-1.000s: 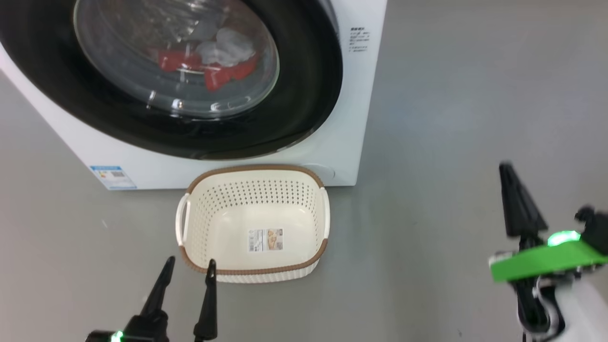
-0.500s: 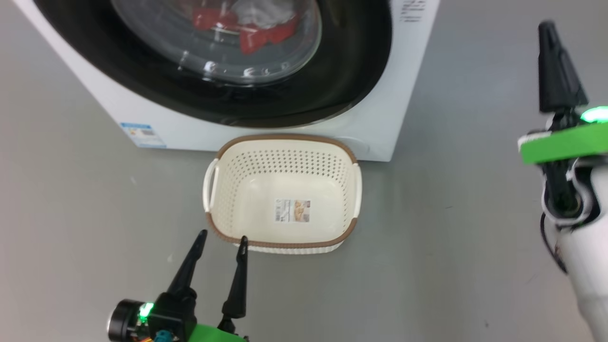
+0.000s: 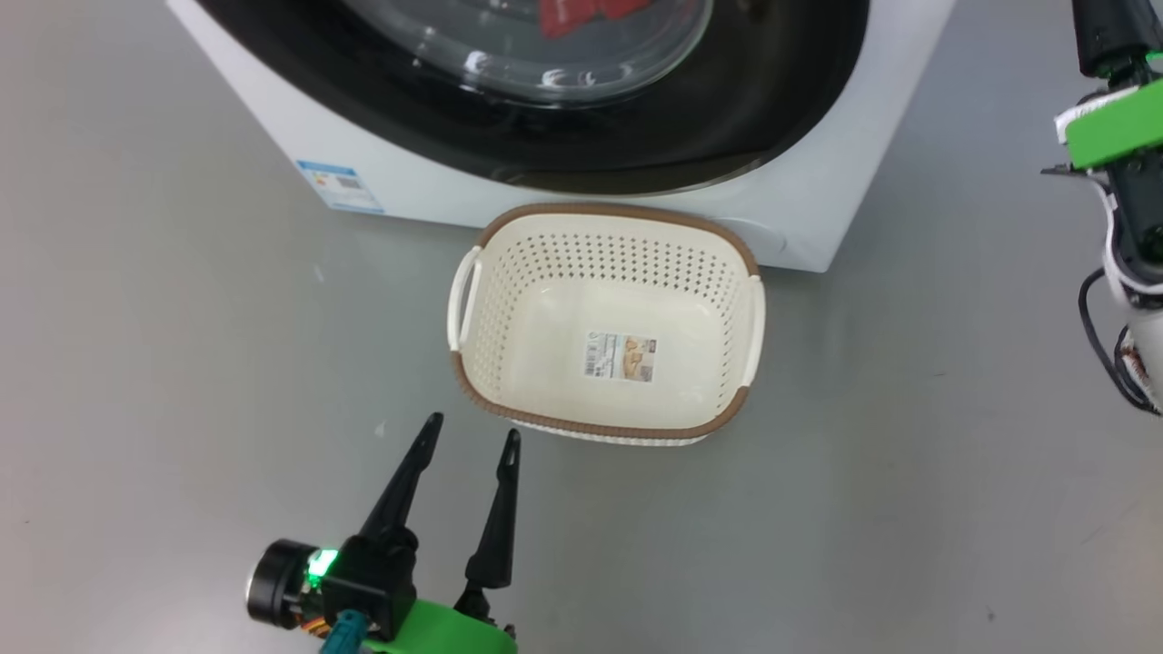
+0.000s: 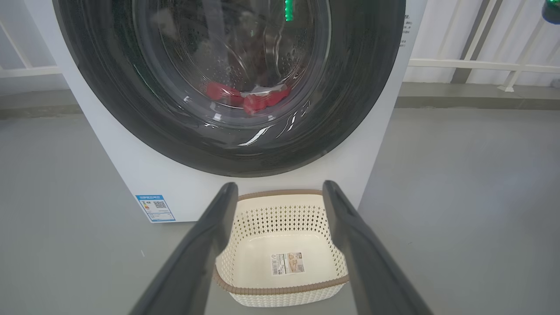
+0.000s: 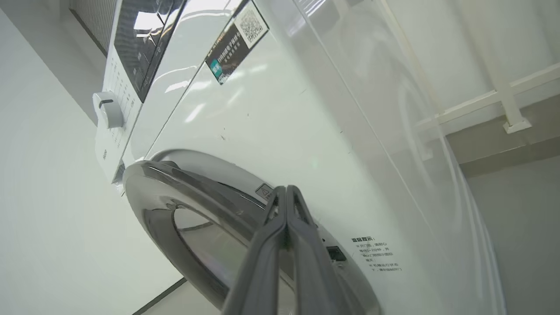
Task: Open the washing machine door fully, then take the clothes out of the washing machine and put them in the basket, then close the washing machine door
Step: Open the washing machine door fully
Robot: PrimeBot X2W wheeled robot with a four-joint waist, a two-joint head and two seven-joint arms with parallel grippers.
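The washing machine door (image 4: 109,100) is slightly open; it looks heavy and stiff (glass too), so pull at its edge. The right gripper (image 5: 285,192) is pressed together beside it, the left gripper (image 3: 473,427) spread wide

Washer (image 3: 818,213): upper body cut off by the head view's top edge; door (image 3: 727,136) cut off there too, above its lower arc; clothes (image 3: 581,11) behind the glass are a red scrap at that edge, shape unclear.

Label (image 3: 338,184) at the washer's lower left: print too small to read.

Basket (image 4: 284,290) before the washer: both sides partly hidden behind the left gripper (image 4: 280,186) fingers; sticker (image 4: 286,263) print illegible.
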